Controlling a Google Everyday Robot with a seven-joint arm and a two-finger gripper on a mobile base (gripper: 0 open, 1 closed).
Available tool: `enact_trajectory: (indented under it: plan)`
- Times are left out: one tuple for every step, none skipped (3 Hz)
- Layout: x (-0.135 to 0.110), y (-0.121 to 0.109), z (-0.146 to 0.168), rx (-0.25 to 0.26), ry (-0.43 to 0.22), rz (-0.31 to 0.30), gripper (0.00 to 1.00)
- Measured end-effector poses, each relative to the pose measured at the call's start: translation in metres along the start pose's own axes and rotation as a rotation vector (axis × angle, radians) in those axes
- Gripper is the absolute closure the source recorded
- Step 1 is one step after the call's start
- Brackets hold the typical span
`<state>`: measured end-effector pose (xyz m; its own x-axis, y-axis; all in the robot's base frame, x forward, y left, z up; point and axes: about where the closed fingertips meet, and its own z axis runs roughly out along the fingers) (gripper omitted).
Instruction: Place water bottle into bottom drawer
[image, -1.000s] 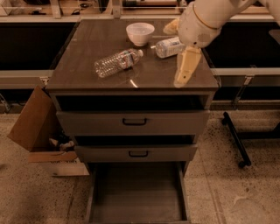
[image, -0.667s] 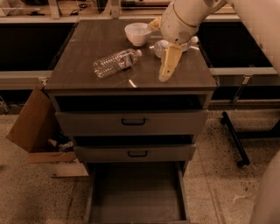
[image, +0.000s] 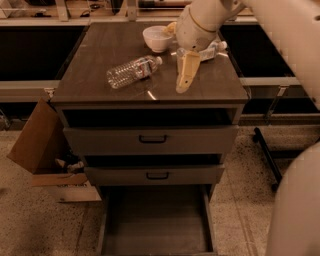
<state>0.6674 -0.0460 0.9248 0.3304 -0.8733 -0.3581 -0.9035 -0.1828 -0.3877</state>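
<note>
The water bottle (image: 134, 71) is clear and ribbed with a white cap, and lies on its side on the cabinet top (image: 100, 55). The bottom drawer (image: 155, 222) stands open, its front cut off. Another bottle (image: 216, 48) is half hidden behind the arm. The gripper (image: 182, 86) has shifted left, nearer the water bottle but apart from it. I cannot tell how far open it is.

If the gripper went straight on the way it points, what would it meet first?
Likely the bare cabinet top: the gripper points down beside the water bottle, not at it. Depth unclear.

A cardboard box (image: 34, 142) sits on speckled floor (image: 35, 227).
</note>
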Motion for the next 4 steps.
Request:
enact_trajectory:
  plan:
    - [-0.001, -0.024, 0.033, -0.024, -0.013, -0.077, 0.0]
    - [-0.004, -0.045, 0.061, -0.036, -0.04, -0.136, 0.0]
    - [-0.008, -0.058, 0.086, -0.06, -0.068, -0.174, 0.0]
    - [-0.014, -0.063, 0.108, -0.089, -0.095, -0.191, 0.0]
